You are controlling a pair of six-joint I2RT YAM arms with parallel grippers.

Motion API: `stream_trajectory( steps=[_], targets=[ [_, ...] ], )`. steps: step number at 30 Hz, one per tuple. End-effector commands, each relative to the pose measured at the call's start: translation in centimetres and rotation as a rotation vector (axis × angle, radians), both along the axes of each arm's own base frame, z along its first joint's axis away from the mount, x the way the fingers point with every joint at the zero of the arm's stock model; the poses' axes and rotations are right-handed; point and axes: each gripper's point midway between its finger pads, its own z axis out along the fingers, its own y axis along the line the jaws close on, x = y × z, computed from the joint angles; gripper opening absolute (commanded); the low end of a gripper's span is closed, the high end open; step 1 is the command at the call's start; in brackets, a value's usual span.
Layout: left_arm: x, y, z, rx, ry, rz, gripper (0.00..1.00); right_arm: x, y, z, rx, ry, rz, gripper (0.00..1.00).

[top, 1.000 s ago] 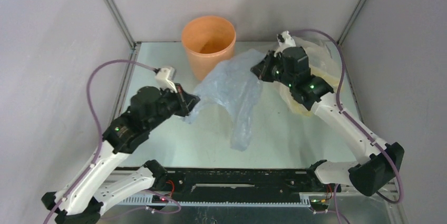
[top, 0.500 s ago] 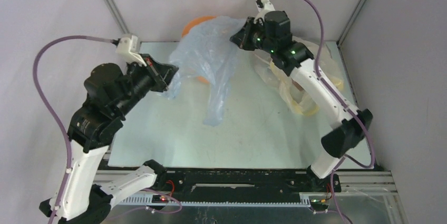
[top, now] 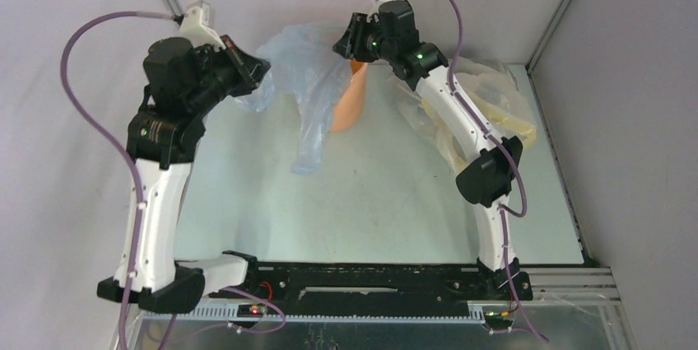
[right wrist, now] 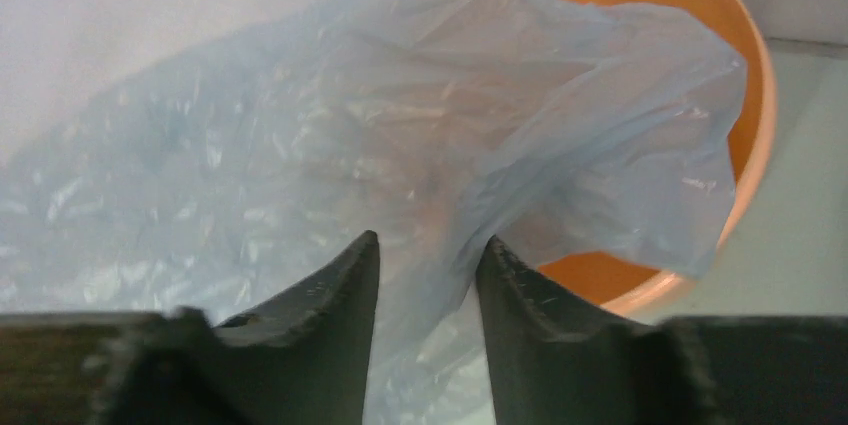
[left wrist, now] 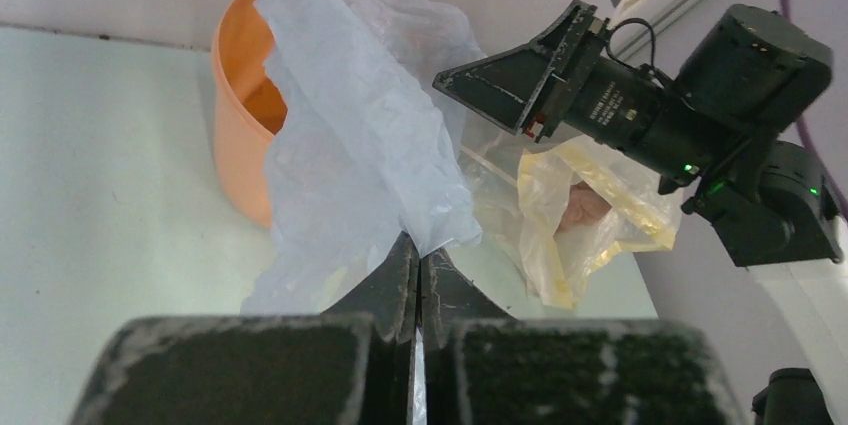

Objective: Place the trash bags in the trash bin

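Note:
The pale blue-grey trash bag (top: 304, 78) hangs in the air between both grippers and drapes over the orange trash bin (top: 347, 107), hiding most of its rim. A tail of the bag hangs down to the table in front of the bin. My left gripper (top: 253, 78) is raised at the left and shut on the bag's edge (left wrist: 440, 230). My right gripper (top: 344, 41) is raised over the bin. Its jaws stand apart with bag film (right wrist: 400, 125) running between them (right wrist: 428, 250). The bin's rim (right wrist: 745, 95) shows behind the film.
A bulky clear-and-yellow plastic bundle (top: 494, 107) with a brown patch lies at the back right, under the right arm; it also shows in the left wrist view (left wrist: 590, 205). Grey walls and metal corner posts stand close behind the bin.
Both arms have risen and moved toward the back, carrying the bag from the table up over the bin. The bag's tail has been drawn toward the bin.

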Motion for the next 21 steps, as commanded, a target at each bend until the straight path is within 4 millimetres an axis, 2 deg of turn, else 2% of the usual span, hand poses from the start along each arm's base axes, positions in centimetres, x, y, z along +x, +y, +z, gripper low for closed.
stream_trajectory(
  steps=[1, 2, 4, 5, 8, 10, 16, 18, 19, 20, 21],
  targets=[
    [1.1, -0.6, 1.4, -0.052, -0.021, -0.06, 0.0, 0.2, -0.9, 1.0, -0.043, -0.039, -0.004, 0.52],
    [1.6, -0.5, 1.1, -0.059, -0.011, -0.06, 0.0, 0.2, -1.3, 1.0, -0.069, -0.055, -0.015, 0.61],
    [2.4, -0.9, 0.5, -0.079, 0.006, -0.087, 0.0, 0.2, -2.0, 1.2, -0.116, -0.086, -0.039, 0.73],
    [2.6, -1.3, 0.3, -0.094, 0.014, -0.104, 0.0, 0.2, -2.4, 1.2, -0.131, -0.091, -0.056, 0.76],
    [3.3, -1.5, -0.1, -0.106, 0.019, -0.109, 0.0, 0.5, -3.8, 0.9, -0.155, -0.079, -0.095, 0.77],
    [3.6, -0.9, -0.1, -0.104, 0.01, -0.08, 0.0, 1.1, -4.8, 0.4, -0.162, -0.058, -0.127, 0.73],
    [4.4, 0.0, -0.4, -0.116, 0.019, -0.056, 0.0, 3.1, -5.6, -0.9, -0.256, -0.116, -0.207, 0.37],
    [5.0, 0.1, -0.7, -0.118, 0.029, -0.055, 0.0, 3.6, -6.3, -1.6, -0.277, -0.103, -0.253, 0.3],
    [5.4, 0.1, -1.0, -0.118, 0.037, -0.056, 0.0, 3.7, -6.7, -2.0, -0.276, -0.081, -0.27, 0.32],
    [5.8, 0.1, -1.3, -0.118, 0.047, -0.06, 0.0, 3.9, -7.2, -2.5, -0.273, -0.059, -0.278, 0.4],
    [6.1, -0.1, -1.7, -0.118, 0.057, -0.067, 0.0, 4.0, -7.4, -2.8, -0.265, -0.04, -0.275, 0.53]
  ],
)
